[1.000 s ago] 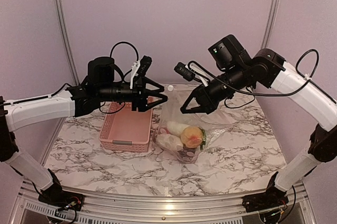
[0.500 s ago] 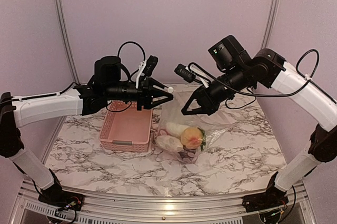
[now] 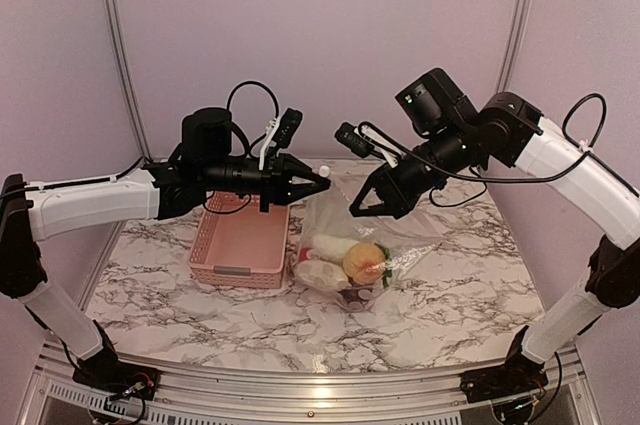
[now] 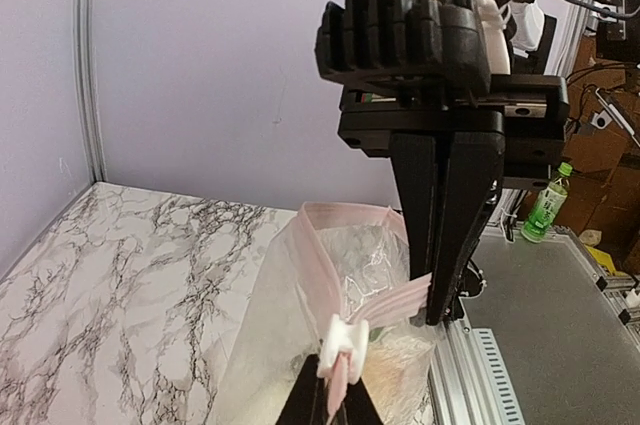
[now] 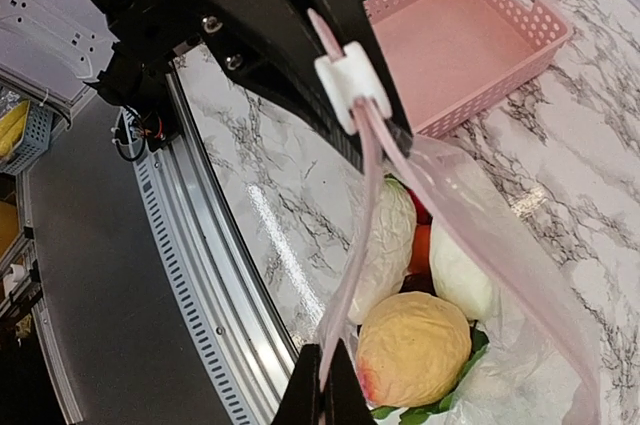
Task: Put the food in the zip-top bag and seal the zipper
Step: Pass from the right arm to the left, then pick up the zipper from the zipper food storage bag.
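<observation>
The left fingers [image 3: 313,184] are clenched on the pink zipper [image 4: 390,306] right at its white slider [image 4: 344,342]. The right fingers [image 3: 355,209] are clenched on the same strip a little further along, at about 4 o'clock from the left pair in the top view. The two sets of tips are near each other but apart, with a short run of strip stretched between them. Beyond the slider the strip's two lips part, so the mouth is open there. Together they hold the top of the zip-top bag [image 3: 332,220] up off the worktop [image 3: 450,285], and its clear film hangs toward 6 o'clock with the bottom resting on the marble. The food [image 3: 364,261] lies inside at that low end: a yellow-orange round piece, white oblong pieces and some red. The pink basket [image 3: 243,235] stands just beside the bag at 9 o'clock. Bare marble runs from the bag toward 3 and 6 o'clock, out to the worktop's edges.
</observation>
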Controlling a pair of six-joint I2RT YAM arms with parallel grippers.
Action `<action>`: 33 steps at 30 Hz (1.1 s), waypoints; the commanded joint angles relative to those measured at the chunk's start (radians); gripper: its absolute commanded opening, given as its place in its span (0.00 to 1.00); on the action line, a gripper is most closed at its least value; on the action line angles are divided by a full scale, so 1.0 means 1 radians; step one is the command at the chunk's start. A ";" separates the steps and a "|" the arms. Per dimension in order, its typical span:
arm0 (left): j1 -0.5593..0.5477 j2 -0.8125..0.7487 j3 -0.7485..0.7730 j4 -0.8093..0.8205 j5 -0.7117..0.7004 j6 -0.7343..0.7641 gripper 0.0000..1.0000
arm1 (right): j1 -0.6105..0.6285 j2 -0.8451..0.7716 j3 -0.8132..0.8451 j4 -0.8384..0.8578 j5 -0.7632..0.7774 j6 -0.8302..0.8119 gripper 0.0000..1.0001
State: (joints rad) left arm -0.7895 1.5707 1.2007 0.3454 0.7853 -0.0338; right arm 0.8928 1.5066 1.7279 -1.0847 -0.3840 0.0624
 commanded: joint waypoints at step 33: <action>-0.004 -0.103 -0.013 -0.168 -0.082 0.083 0.00 | 0.018 0.180 0.275 0.058 0.044 -0.104 0.32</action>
State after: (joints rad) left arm -0.7967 1.5059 1.1965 0.1741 0.6563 0.0418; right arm 0.9051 1.6772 1.9675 -1.0698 -0.3511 0.0120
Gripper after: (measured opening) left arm 0.009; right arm 0.303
